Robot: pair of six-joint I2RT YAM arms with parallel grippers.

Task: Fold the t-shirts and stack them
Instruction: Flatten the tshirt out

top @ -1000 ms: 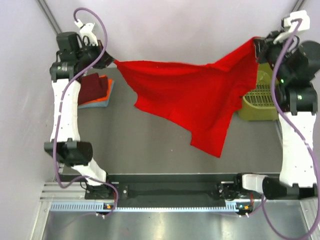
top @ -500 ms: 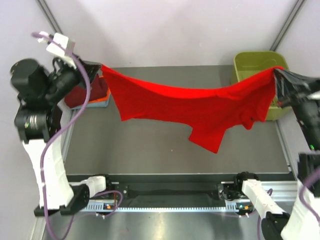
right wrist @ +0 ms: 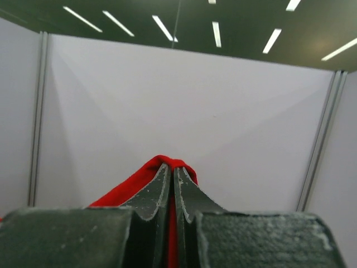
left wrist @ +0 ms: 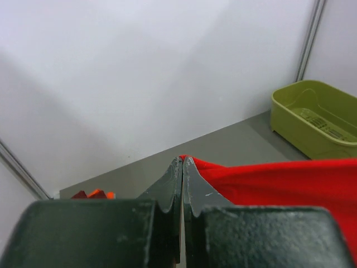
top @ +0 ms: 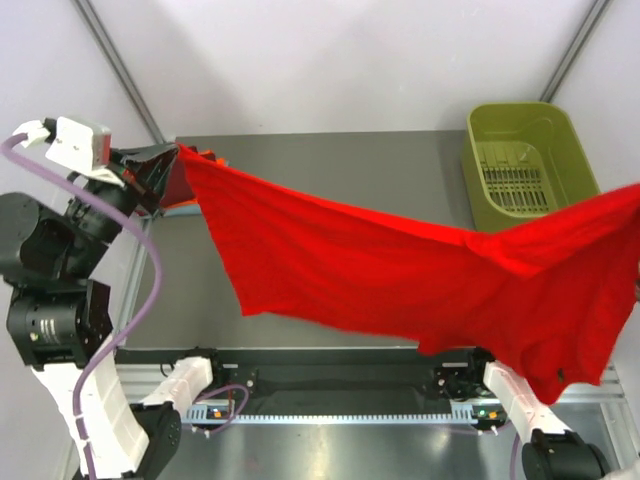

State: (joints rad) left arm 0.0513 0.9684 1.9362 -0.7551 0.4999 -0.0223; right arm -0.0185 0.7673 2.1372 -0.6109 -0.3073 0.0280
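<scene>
The bright red t-shirt (top: 400, 270) hangs stretched in the air across the table, from far left to the right edge of the top view. My left gripper (top: 172, 160) is shut on its left corner, raised at the far left; the wrist view shows the jaws (left wrist: 183, 163) pinched on red cloth (left wrist: 279, 178). My right gripper (right wrist: 170, 167) is shut on the other corner of the shirt (right wrist: 134, 181) and points at the wall; it is out of the top view at the right edge. The folded stack (left wrist: 92, 194) shows only as orange and maroon slivers.
The olive-green plastic basket (top: 525, 160) stands at the back right of the grey table (top: 330, 160); it also shows in the left wrist view (left wrist: 315, 117). The arm bases and a rail run along the near edge (top: 340, 385). White walls enclose the back.
Both arms have swung outward and toward the near side, lifting the red shirt and pulling it wider. The right gripper has left the top view. The shirt now covers most of the table.
</scene>
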